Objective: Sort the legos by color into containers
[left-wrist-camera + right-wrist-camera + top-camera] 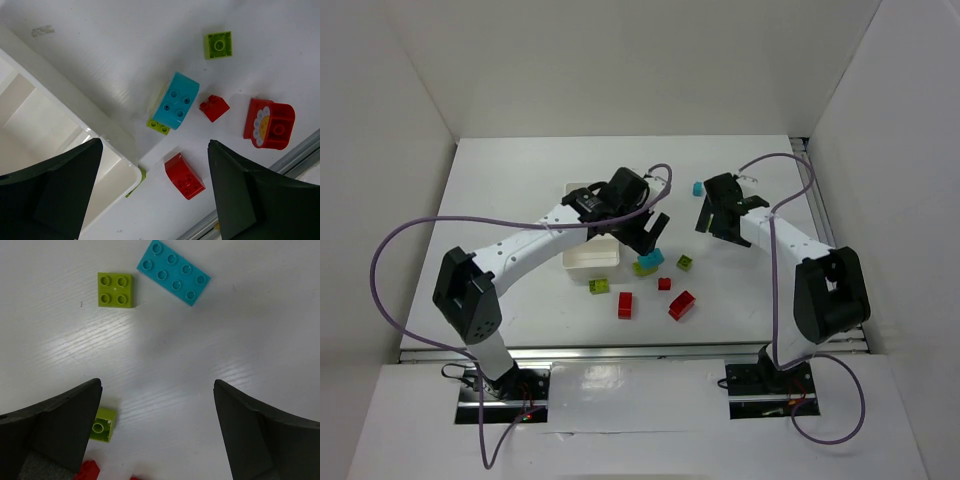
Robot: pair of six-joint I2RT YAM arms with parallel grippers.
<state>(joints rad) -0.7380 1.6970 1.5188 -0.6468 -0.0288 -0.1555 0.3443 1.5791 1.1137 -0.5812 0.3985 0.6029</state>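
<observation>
Both grippers stand with their jaws spread wide and nothing held between them. The left gripper [652,233] hangs over the right end of the white tray [582,262], which lies near the middle of the table [510,180] with part of it hidden under that arm. In the left wrist view its dark fingers [55,190] frame the tray's corner and a loose group of bricks. A rounded cyan brick [176,100] sits on top of a lime brick [158,126], just beside the tray wall. A small red brick [214,107] lies just beside the cyan one, and a red brick with a flower face [270,123] lies a little beyond it. A curved red brick [185,176] rests near the tray corner, and a small lime brick [218,45] lies apart from the rest. One more lime piece [599,286] lies against the tray's near edge. The right gripper [720,225] hovers over bare table further right. Beyond its fingers [55,435] a square lime brick [116,290] and a long cyan brick [173,272] lie near each other without touching. Every brick in view lies on the table, outside the tray.
</observation>
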